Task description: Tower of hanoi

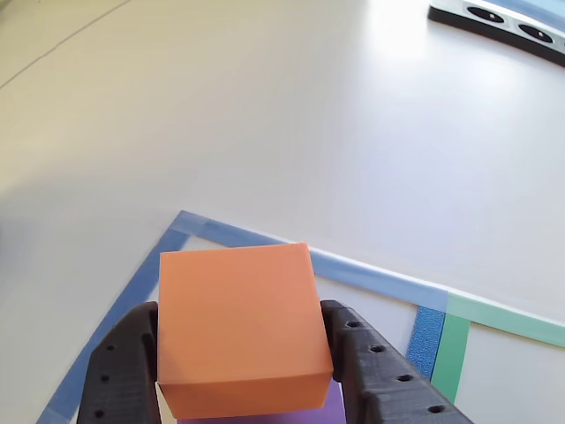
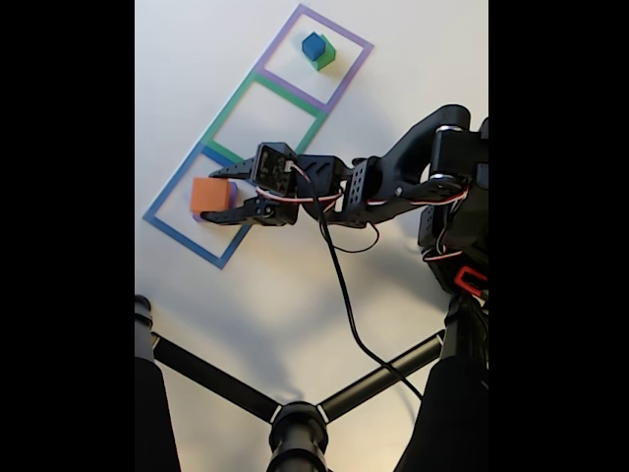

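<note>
An orange cube (image 1: 238, 327) rests on top of a purple cube (image 1: 265, 417), of which just a sliver shows beneath it. My gripper (image 1: 240, 314) has one black finger against each side of the orange cube and is shut on it. In the fixed view the orange cube (image 2: 207, 195) sits inside the blue tape square (image 2: 167, 221), with the gripper (image 2: 208, 197) reaching in from the right. A blue cube (image 2: 314, 45) is stacked on a green cube (image 2: 326, 55) in the purple tape square (image 2: 344, 34) at the far end. The green tape square (image 2: 236, 98) lies between them.
Black tripod legs (image 2: 295, 423) spread across the bottom of the fixed view, and a black cable (image 2: 339, 285) trails over the white table from the arm. A dark and white device (image 1: 503, 22) lies at the top right of the other view.
</note>
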Robot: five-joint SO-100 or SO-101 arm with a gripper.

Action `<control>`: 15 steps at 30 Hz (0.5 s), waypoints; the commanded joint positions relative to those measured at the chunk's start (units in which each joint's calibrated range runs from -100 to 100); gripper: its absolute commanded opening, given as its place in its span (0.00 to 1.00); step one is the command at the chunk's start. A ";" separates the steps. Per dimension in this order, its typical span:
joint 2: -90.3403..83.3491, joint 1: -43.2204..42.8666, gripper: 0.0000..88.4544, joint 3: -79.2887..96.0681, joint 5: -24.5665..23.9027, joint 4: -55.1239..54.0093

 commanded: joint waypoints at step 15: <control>6.15 0.00 0.13 -3.02 0.00 -7.58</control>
